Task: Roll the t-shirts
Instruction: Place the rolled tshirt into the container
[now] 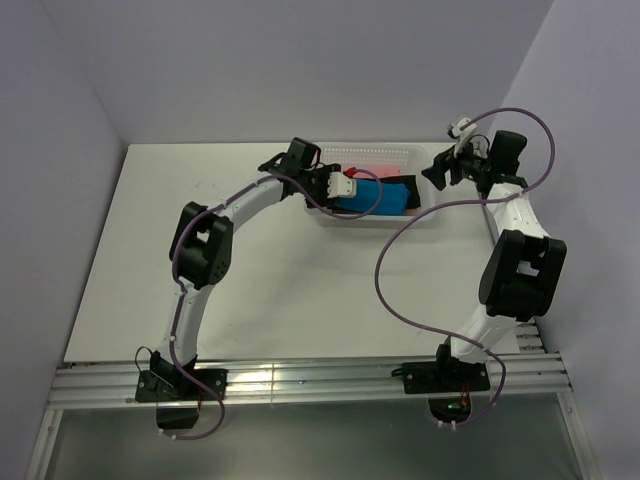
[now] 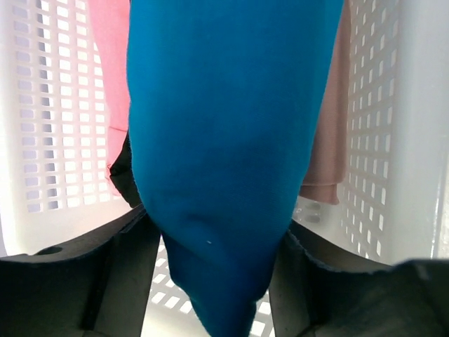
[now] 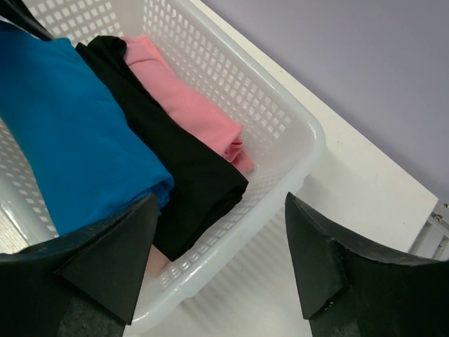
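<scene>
White desk (image 1: 250, 290), lilac walls. Mesh basket (image 1: 385, 150) at the far middle holds the blue t-shirt (image 1: 385, 196), rolled, with the black t-shirt (image 3: 175, 161) and pink t-shirt (image 3: 186, 105) lying alongside. Left jaws straddle the blue roll and cloth fills the gap; can't tell if pinching. Right jaws spread, empty, just outside the basket's right end. Risk: cloth snags on a left jaw on lift-off and the roll unwinds; right jaws could nudge the basket.

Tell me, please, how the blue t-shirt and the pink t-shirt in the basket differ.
The blue t-shirt is bright blue, the pink t-shirt pale pink. The blue t-shirt lies on one side of the black t-shirt, the pink t-shirt on the other, by the basket wall. The blue t-shirt sits between the fingers of the left end effector; the pink t-shirt lies free. Both lie bundled in the basket.
</scene>
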{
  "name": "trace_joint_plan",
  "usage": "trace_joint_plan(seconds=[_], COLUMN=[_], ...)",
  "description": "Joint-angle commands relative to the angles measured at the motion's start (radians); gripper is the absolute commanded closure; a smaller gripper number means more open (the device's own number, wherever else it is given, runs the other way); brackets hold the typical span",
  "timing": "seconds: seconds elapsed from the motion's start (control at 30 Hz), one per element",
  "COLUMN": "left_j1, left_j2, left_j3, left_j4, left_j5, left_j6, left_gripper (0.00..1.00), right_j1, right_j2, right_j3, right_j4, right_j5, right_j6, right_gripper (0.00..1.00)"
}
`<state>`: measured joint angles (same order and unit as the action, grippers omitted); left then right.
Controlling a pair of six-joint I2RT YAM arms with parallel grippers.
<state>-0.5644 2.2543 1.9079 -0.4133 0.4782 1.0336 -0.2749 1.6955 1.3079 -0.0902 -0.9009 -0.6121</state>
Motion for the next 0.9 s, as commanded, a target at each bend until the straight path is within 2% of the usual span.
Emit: trace_joint_plan(seconds=[0.0,0.1,0.2,0.33,0.43,0.47,0.5,0.53,0.63,0.7,0.73,0.77,0.8,0.87], left_j1=[-0.006,-0.005,-0.008,-0.008,-0.009,-0.008,-0.008,-0.008,-0.011,-0.009,-0.009,-0.009,-0.009,-0.011], left_j2=[-0.015,-0.015,-0.016,-0.016,-0.019,-0.021,-0.022,-0.021,-0.013,-0.013,-0.015,-0.015,-0.015,-0.015], left_j3=[0.04,0.051,0.057,0.053,0.051,0.051,0.049,0.052,0.062,0.066,0.066,0.065,0.065,0.063], left_j4=[-0.099,-0.108,-0.116,-0.12,-0.119,-0.111,-0.11,-0.111,-0.113,-0.113,-0.11,-0.11,-0.111,-0.111], left_j5=[-0.007,-0.009,-0.016,-0.023,-0.015,-0.013,-0.013,-0.009,-0.012,-0.012,-0.012,-0.012,-0.013,-0.012], left_j6=[0.031,0.031,0.039,0.045,0.043,0.042,0.037,0.037,0.033,0.033,0.033,0.033,0.033,0.032], left_gripper=[0.37,0.35,0.35,0.35,0.35,0.36,0.35,0.35,0.35,0.35,0.35,0.35,0.36,0.36], right_j1=[0.002,0.0,0.0,0.026,0.057,0.062,0.065,0.069,0.115,0.164,0.178,0.199,0.213,0.249], right_j2=[-0.039,-0.045,-0.046,-0.028,0.007,0.021,0.035,0.059,0.053,0.049,0.058,0.07,0.101,0.127], right_j3=[0.033,0.001,-0.013,0.001,0.005,0.004,-0.001,-0.022,-0.114,-0.154,-0.185,-0.199,-0.212,-0.237], right_j4=[0.014,0.087,0.17,0.118,0.098,0.098,0.098,0.139,0.28,0.335,0.404,0.452,0.575,0.68], right_j5=[-0.065,-0.082,-0.087,-0.035,0.025,0.017,-0.021,-0.047,-0.07,-0.044,-0.044,-0.056,-0.075,-0.11], right_j6=[0.061,0.174,0.406,0.596,0.759,0.811,0.927,0.987,1.126,1.218,1.261,1.366,1.418,1.495], right_gripper=[0.19,0.08,0.05,0.02,0.16,0.35,0.46,0.52,0.54,0.66,0.69,0.77,0.82,0.84])
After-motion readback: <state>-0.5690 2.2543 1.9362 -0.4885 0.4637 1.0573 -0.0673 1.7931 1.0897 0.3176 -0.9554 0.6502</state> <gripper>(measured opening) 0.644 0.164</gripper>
